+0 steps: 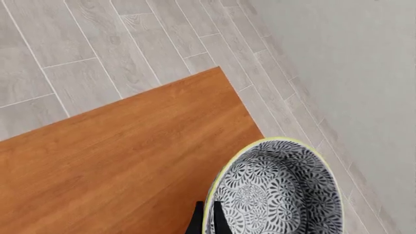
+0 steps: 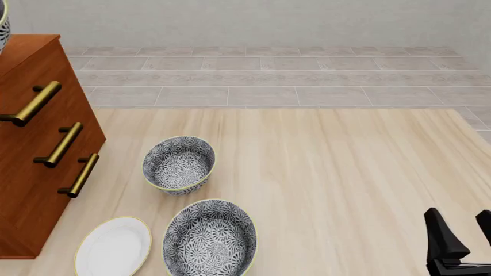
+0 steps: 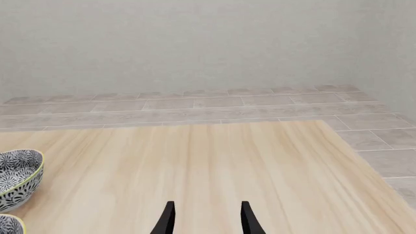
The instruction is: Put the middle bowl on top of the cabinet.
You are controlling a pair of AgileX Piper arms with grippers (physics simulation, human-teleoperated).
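Left gripper (image 1: 206, 219) was clamped on the rim of the middle bowl (image 1: 279, 190), one dark finger on the outer wall and one inside, as its wrist view showed; the bowl hung above the reddish-brown top of the cabinet (image 1: 123, 161), overlapping that top's edge, with grey floor tiles (image 1: 97, 48) and a pale wall (image 1: 351, 63) beyond. Whether the bowl touched the wood could not be told. From the front, only a sliver of that bowl (image 2: 2, 29) showed at the far left edge, above the cabinet (image 2: 38, 172), whose three brass bar handles (image 2: 63, 145) faced right. On the table (image 2: 345, 172) just right of the cabinet stood the smaller patterned bowl (image 2: 179, 164), with the wider patterned bowl (image 2: 210, 237) nearer and a white plate (image 2: 114, 247) to that bowl's left, all apart from one another. Right gripper (image 2: 465, 234) sat low at the near right corner, its fingers (image 3: 167, 218) spread apart over bare table and holding nothing. No brand, label or writing could be read on any object.
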